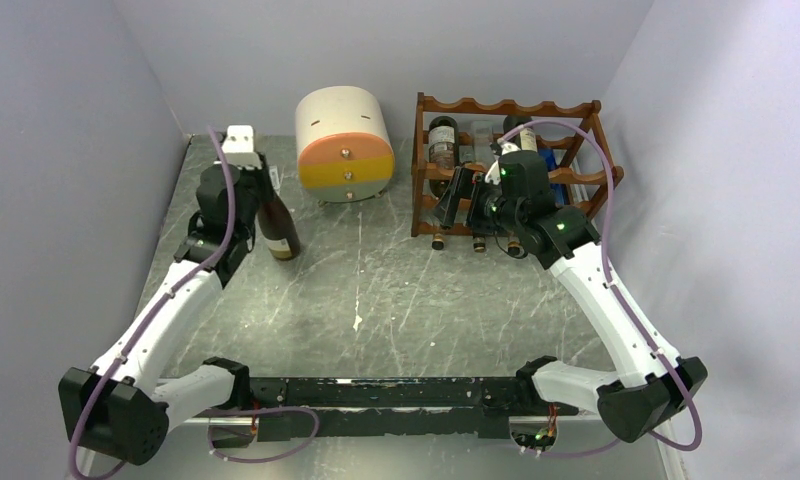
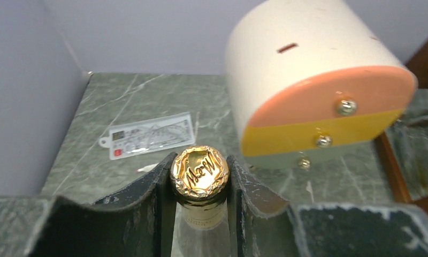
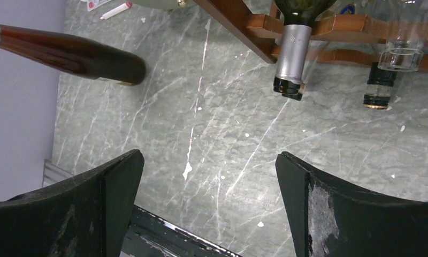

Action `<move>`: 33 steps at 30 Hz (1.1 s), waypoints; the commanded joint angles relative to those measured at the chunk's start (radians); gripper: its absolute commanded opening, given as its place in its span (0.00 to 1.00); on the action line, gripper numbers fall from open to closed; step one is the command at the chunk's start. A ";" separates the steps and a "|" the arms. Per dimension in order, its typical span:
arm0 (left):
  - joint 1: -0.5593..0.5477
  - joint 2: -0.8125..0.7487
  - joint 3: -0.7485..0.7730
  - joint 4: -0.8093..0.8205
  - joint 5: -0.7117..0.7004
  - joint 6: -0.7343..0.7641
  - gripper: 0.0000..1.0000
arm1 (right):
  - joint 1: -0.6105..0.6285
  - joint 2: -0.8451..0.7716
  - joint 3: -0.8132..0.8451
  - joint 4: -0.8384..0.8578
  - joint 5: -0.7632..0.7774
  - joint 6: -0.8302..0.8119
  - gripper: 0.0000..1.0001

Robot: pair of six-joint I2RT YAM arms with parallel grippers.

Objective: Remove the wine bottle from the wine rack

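Now: wine bottle held upright above tabletop, left side, well apart from wine rack; left claw pinches its gold-foiled neck. Rack holds several bottles lying flat; right claw spread.

Overhead view: the right arm covers the middle of the wine rack at upper right, so the bottles lying in it show only in parts and cannot be counted. At upper left, the left arm hides the neck of the held wine bottle.

Left wrist view: the bottom edge cuts that bottle just below its gold foil cap. Print on the plastic-wrapped card is too small to read.

Right wrist view: the top edge crops the racked bottles to necks.
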 commanded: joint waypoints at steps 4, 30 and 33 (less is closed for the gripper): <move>0.197 -0.012 0.125 0.174 0.114 -0.066 0.07 | -0.004 0.010 0.021 -0.014 0.005 -0.001 0.99; 0.550 0.165 0.257 0.221 0.150 -0.011 0.07 | -0.007 0.005 -0.023 -0.024 0.027 -0.045 0.99; 0.553 0.196 0.291 0.225 0.124 -0.008 0.07 | -0.007 0.004 -0.023 -0.028 0.032 -0.052 0.99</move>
